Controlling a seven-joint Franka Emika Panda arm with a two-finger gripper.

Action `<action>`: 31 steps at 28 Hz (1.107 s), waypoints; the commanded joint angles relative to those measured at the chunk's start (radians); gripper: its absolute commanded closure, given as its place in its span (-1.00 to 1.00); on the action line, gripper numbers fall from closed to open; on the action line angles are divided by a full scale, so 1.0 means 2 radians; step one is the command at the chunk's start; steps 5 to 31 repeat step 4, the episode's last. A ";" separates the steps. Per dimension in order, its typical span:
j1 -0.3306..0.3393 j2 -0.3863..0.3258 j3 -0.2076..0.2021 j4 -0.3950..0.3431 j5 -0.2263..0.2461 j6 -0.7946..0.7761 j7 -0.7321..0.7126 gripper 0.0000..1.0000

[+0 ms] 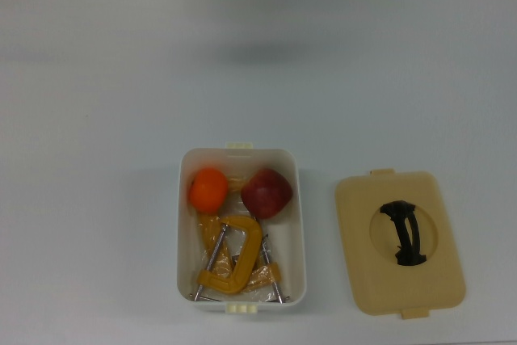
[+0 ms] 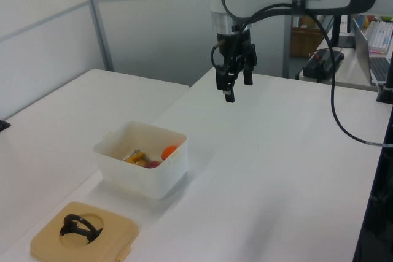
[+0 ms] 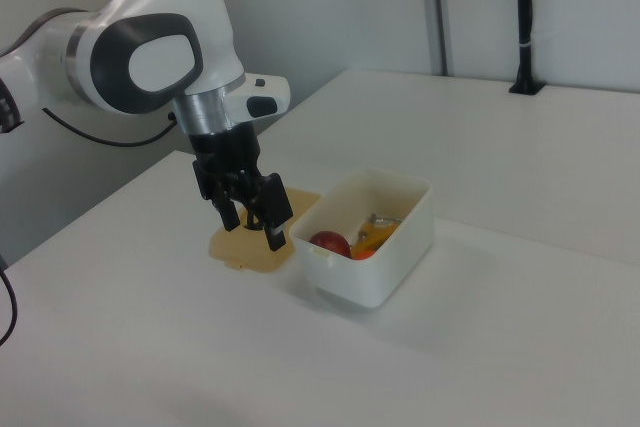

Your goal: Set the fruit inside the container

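On the white tabletop (image 1: 97,119), going left to right in the top view, the first thing met is the tub (image 1: 300,224), a white rectangular box with rounded corners and a small cream clip at each short end. Inside it the orange (image 1: 208,190) lies in the upper-left corner and the apple (image 1: 266,192), dark red, lies just to its right in the upper-right corner, the two near each other with a narrow gap between. Below them in the same tub lie yellow clamps (image 1: 234,260), their steel screws pointing toward the lower end. Both fruits sit wholly within the walls.

To the tub's right in the top view, apart from it, the tan lid (image 1: 400,241) lies flat on the tabletop with its black handle (image 1: 404,233) facing up.

The gripper (image 2: 236,84) hangs in the air above bare tabletop, well apart from the tub and holding nothing; in the top view only its two finger tips show at the upper edge. Its jaws are spread, with a clear gap between the two dark fingers (image 3: 275,232). In the right view it hangs in front of the lid, at the right view's left of the tub.
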 commanded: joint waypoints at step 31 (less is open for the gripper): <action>0.002 -0.004 -0.006 0.001 0.002 0.000 0.002 -1.00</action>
